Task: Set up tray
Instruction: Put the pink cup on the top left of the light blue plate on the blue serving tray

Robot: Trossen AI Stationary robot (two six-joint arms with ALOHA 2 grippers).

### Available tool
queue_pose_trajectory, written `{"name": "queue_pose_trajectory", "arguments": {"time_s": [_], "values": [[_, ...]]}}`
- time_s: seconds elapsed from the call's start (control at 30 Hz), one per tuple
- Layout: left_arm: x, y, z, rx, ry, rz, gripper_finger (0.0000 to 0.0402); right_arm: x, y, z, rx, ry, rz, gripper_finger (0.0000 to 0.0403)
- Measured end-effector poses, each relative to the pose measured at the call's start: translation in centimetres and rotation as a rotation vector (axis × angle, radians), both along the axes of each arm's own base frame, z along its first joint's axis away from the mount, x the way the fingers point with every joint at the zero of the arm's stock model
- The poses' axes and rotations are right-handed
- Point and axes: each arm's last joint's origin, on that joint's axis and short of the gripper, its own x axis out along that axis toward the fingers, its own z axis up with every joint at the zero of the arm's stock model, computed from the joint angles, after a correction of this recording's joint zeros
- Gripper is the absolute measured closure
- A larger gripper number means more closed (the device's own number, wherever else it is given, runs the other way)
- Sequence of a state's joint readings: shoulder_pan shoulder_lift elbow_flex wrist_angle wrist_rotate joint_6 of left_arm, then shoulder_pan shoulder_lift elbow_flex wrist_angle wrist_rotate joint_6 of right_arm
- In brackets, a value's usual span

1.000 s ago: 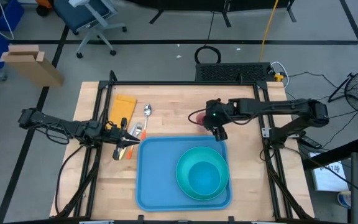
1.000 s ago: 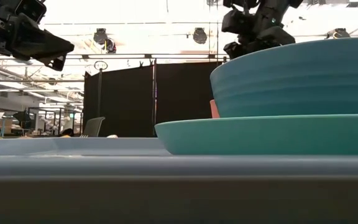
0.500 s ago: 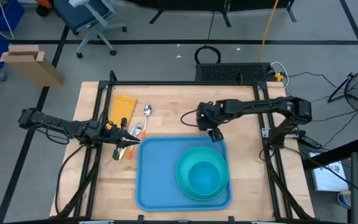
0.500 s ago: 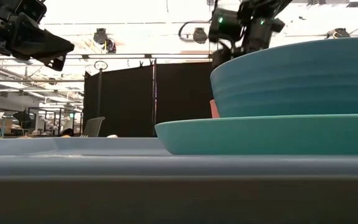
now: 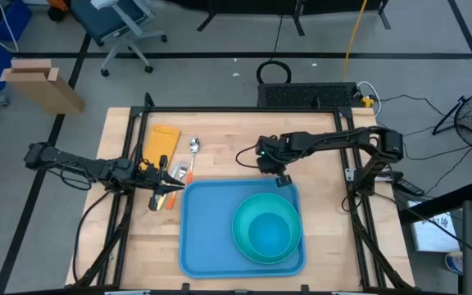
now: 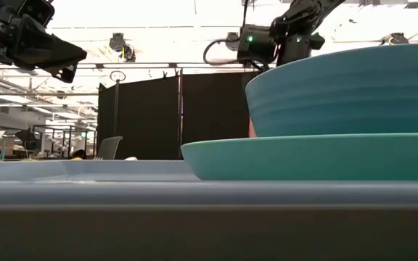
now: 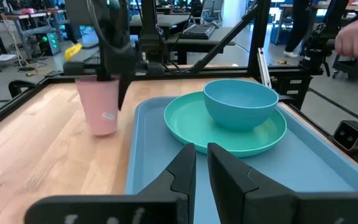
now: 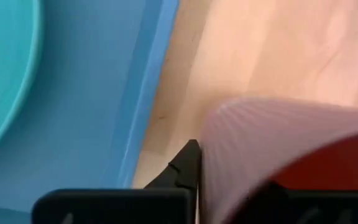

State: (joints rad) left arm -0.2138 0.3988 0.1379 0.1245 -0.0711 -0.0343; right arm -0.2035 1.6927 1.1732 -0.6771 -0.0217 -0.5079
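Left wrist view first: what has the right claw (image 7: pixel 107 87) got?

It is clamped on the rim of the pink cup (image 7: pixel 101 109), one finger (image 8: pixel 185 163) against the outer wall. The cup stands upright on the table (image 7: pixel 36 155) right under the claw.

And the tray (image 7: pixel 143 162)?

Just beside the claw, its rim close to the cup but not touching it. Beyond that rim, farther from the claw, sits the plate (image 7: pixel 185 127) with the bowl (image 7: pixel 240 102) on it.

So how should the step go?

I judge the cup is bound for the tray. Lift straight up until the base clears the bowl, and carry it level past the corner nearest the claw, over the plate and bowl. A rim pinch can let the cup swing, so move slowly and let go only once the base sits flat.

The left claw (image 5: pixel 164 187)?

It waits off the tray's far side, well apart from the right claw.
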Motion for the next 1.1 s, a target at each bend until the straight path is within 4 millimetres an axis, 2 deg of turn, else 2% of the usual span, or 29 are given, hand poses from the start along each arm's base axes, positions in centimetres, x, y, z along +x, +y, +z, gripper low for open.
{"name": "queue_pose_trajectory", "arguments": {"time_s": [0.17,0.3,0.4,0.47,0.57,0.67,0.83,0.97,1.1], "values": [[0.0,0.0,0.1,-0.005,-0.005,0.0,0.0355,-0.5,0.1,2.8,-0.092,-0.062,-0.035,0.04],[0.0,0.0,0.1,-0.006,-0.009,0.001,0.0355,0.1,0.9,7.3,-0.101,-0.188,-0.076,0.0401],[0.0,0.0,0.2,-0.008,-0.021,0.001,0.0355,1.0,2.6,10.0,-0.086,-0.214,-0.05,0.0401],[0.0,0.0,0.4,-0.008,-0.037,0.001,0.0355,2.4,4.1,11.6,-0.08,-0.252,-0.016,0.0402],[0.1,0.0,0.6,-0.01,-0.059,0.005,0.0355,4.3,6.2,12.8,-0.067,-0.247,0.042,0.0402],[0.1,0.0,0.7,-0.011,-0.067,0.01,0.0355,6.5,7.9,13.0,-0.055,-0.215,0.076,0.0402],[0.1,0.1,0.6,-0.002,-0.062,0.054,0.0355,9.4,11.2,11.8,-0.028,-0.194,0.122,0.0402],[0.1,0.2,0.6,-0.002,-0.061,0.061,0.0355,10.7,13.9,9.8,-0.026,-0.151,0.18,0.0402],[0.1,0.2,0.4,-0.009,-0.043,0.062,0.0355,11.7,15.7,7.4,-0.035,-0.119,0.228,0.0402]]}}
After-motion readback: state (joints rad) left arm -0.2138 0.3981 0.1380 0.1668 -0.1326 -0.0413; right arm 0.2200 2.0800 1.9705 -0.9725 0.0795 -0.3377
